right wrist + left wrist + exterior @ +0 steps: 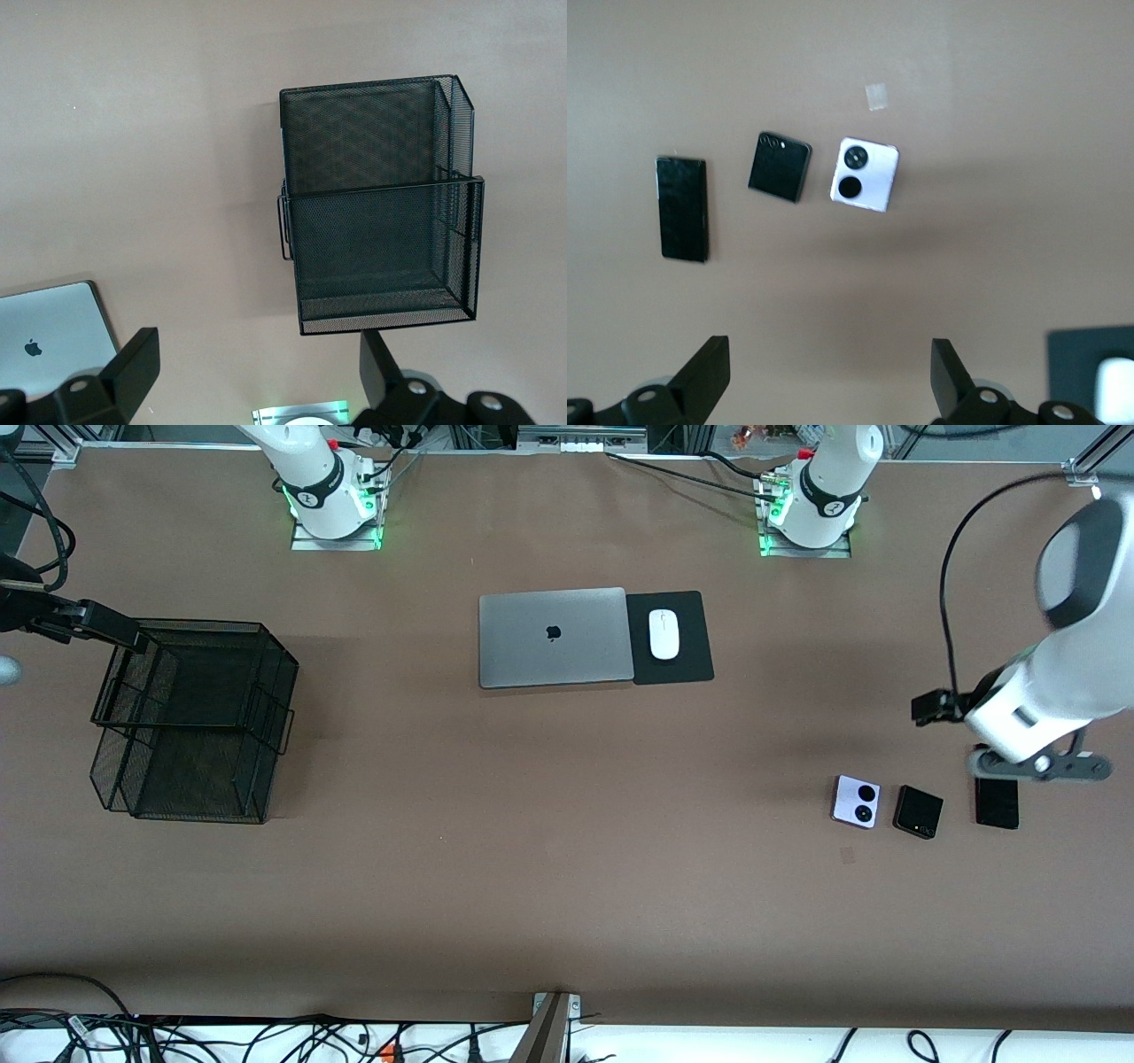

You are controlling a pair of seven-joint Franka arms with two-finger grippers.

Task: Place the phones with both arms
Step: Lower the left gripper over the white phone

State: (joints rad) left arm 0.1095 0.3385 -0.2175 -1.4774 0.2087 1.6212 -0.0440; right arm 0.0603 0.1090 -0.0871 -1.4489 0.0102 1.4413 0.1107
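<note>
Three phones lie in a row toward the left arm's end of the table: a lilac square phone [856, 801] [864, 173] with two black lenses, a small black square phone [918, 811] [780, 166], and a long black slab phone [997, 803] [683, 208]. The left arm [1054, 691] hangs above the slab's end. My left gripper [828, 363] is open and empty, high over bare table beside the phones. My right gripper [257, 354] is also open and empty, held over the table beside the mesh basket [381, 257].
The black wire mesh basket [190, 717] has two tiers and stands toward the right arm's end. A shut grey laptop [554, 638] [53, 341] lies mid-table, with a white mouse [664, 634] on a black pad [687, 664] beside it. Cables run along the table's near edge.
</note>
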